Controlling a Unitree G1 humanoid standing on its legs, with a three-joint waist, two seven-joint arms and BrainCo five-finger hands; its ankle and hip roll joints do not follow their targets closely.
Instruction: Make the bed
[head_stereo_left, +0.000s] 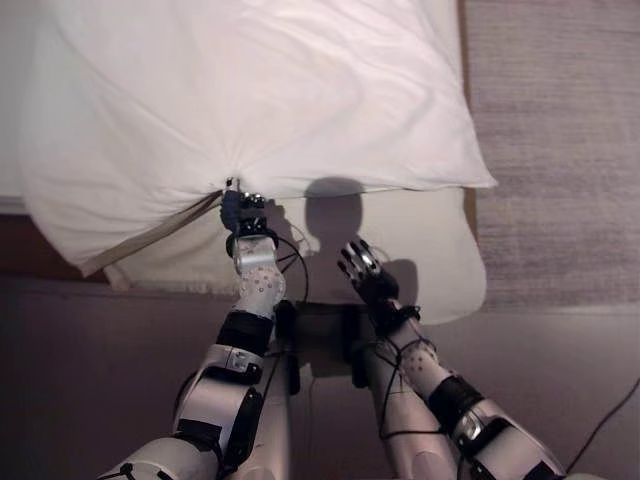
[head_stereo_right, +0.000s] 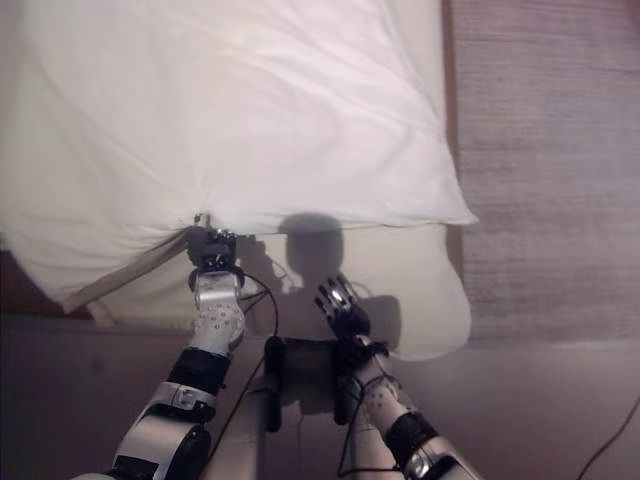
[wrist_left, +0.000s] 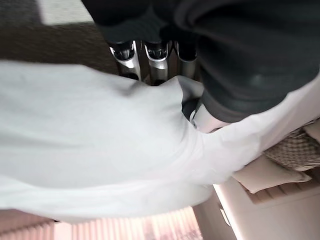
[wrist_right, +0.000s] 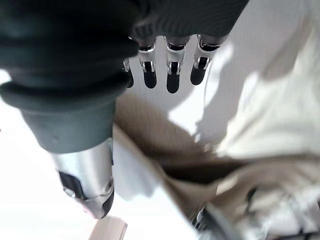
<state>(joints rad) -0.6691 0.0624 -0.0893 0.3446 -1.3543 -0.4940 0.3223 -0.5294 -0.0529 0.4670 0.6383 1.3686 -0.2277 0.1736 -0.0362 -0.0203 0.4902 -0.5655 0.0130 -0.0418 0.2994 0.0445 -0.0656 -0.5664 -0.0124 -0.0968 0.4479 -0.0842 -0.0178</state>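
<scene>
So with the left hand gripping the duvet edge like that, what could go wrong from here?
1. The left hand pinches the white duvet at a single bunched point, so pulling may drag one spot and leave the cover skewed or more wrinkled.
2. The right hand hovers open over the cream sheet, holding nothing, so the duvet's right corner may lag behind.
3. The pinch looks small; the cloth might slip out.

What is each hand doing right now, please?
Left hand: shut on the white duvet, pinching its edge.
Right hand: open, holding nothing, above the bed sheet.
</scene>
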